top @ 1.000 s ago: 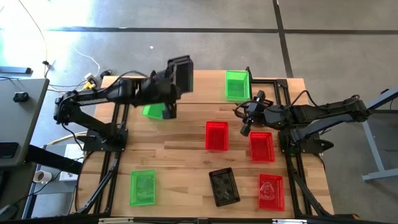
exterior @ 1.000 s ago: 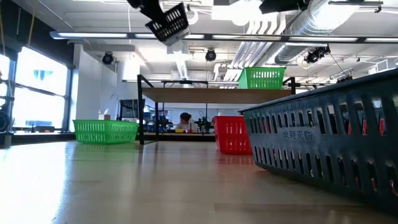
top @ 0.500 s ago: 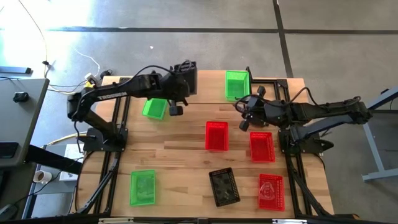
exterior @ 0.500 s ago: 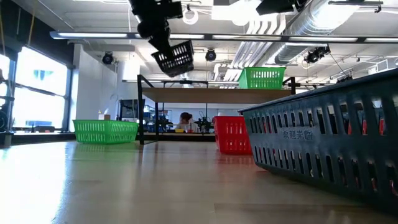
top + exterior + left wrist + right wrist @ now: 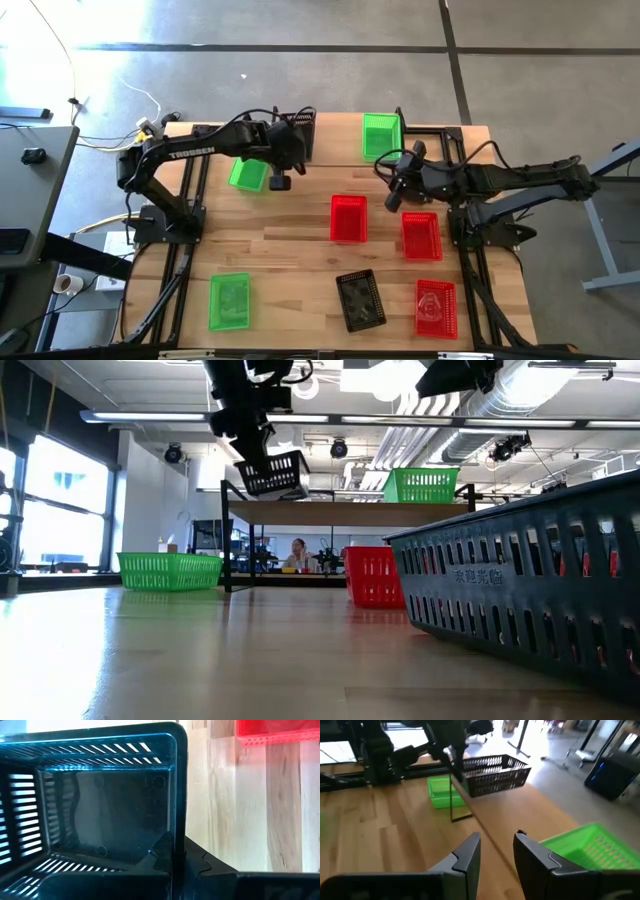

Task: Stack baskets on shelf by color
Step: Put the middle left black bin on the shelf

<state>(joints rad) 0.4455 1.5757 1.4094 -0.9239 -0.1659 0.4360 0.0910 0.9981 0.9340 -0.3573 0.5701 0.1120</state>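
A black lattice basket (image 5: 300, 128) (image 5: 272, 472) (image 5: 495, 772) is at the left end of the wood-topped shelf (image 5: 335, 142) (image 5: 340, 510), slightly tilted. My left gripper (image 5: 288, 142) (image 5: 177, 852) is shut on it. I cannot tell whether its bottom touches the plank. A green basket (image 5: 380, 135) (image 5: 422, 485) stands on the shelf's right part. My right gripper (image 5: 395, 180) (image 5: 497, 845) hovers open beside that green basket and holds nothing. My left gripper holds the black basket by the top of one side wall (image 5: 178, 820), one finger (image 5: 162, 857) inside the basket and one finger (image 5: 202, 865) outside. It comes from above, from the table's left and near side. The basket hangs tilted at the shelf's left end.
On the table are a green basket (image 5: 247, 174) by the shelf's left legs, another green one (image 5: 230, 300) near the front, three red baskets (image 5: 348, 217) (image 5: 421, 235) (image 5: 435, 305) and a black one (image 5: 360, 298). The shelf's middle is bare plank.
My left arm has come down, carrying the black basket from high above the table to the shelf's left end. The basket has tipped from a steep tilt to nearly level. The gripper has stayed shut on it.
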